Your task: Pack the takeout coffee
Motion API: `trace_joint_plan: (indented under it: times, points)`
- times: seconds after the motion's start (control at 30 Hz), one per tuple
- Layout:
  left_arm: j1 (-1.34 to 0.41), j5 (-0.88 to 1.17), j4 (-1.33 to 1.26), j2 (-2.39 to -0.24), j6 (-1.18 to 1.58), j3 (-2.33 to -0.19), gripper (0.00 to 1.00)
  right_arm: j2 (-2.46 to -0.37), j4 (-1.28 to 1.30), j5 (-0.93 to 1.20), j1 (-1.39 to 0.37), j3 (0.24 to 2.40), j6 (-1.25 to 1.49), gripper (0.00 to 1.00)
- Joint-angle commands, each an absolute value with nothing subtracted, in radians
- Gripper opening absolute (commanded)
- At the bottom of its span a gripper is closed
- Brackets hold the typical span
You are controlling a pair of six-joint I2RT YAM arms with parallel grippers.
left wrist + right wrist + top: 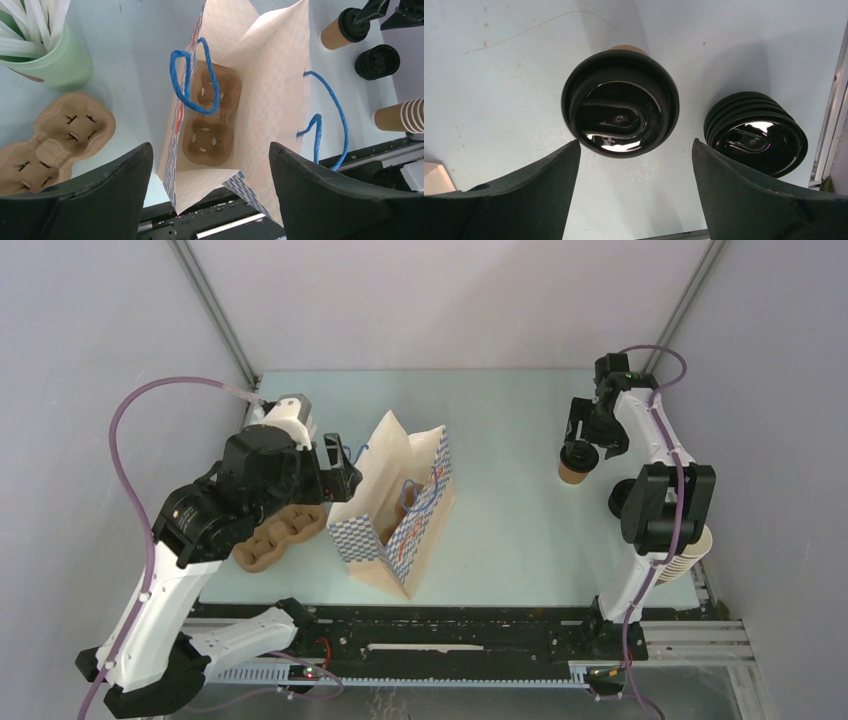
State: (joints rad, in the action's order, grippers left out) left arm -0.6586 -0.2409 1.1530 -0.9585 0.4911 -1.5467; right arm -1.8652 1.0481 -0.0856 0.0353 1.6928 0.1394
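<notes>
**Coffee on the desk, right tool spread above it**

The takeout coffee (573, 469) stands upright on the desk (520, 530), far right and well apart from the checkered paper bag (398, 512). The right tool (634, 200) hangs over it, spread and touching nothing. Its wrist view shows a lid stack (754, 132) just beside the coffee, near the desk's edge. The left tool (210, 195), also spread, looks down on a cup carrier (207, 140) inside the bag.
</notes>
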Motion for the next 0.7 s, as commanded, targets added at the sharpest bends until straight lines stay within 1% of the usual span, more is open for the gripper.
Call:
trace_joint_plan:
  times: [0.0, 0.33, 0.67]
  points:
    - [-0.653, -0.229, 1.17, -0.952, 0.439, -1.575, 0.9, -1.893, 1.073, -0.09, 0.049, 1.744, 0.131, 0.91]
    - [-0.65, -0.236, 1.169, -0.97, 0.422, -1.582, 0.91, -1.944, 1.093, -0.06, 0.047, 1.807, 0.143, 0.9]
    - [-0.644, -0.238, 1.17, -1.003, 0.399, -1.605, 0.91, -1.895, 1.126, -0.052, 0.003, 1.827, 0.144, 0.91]
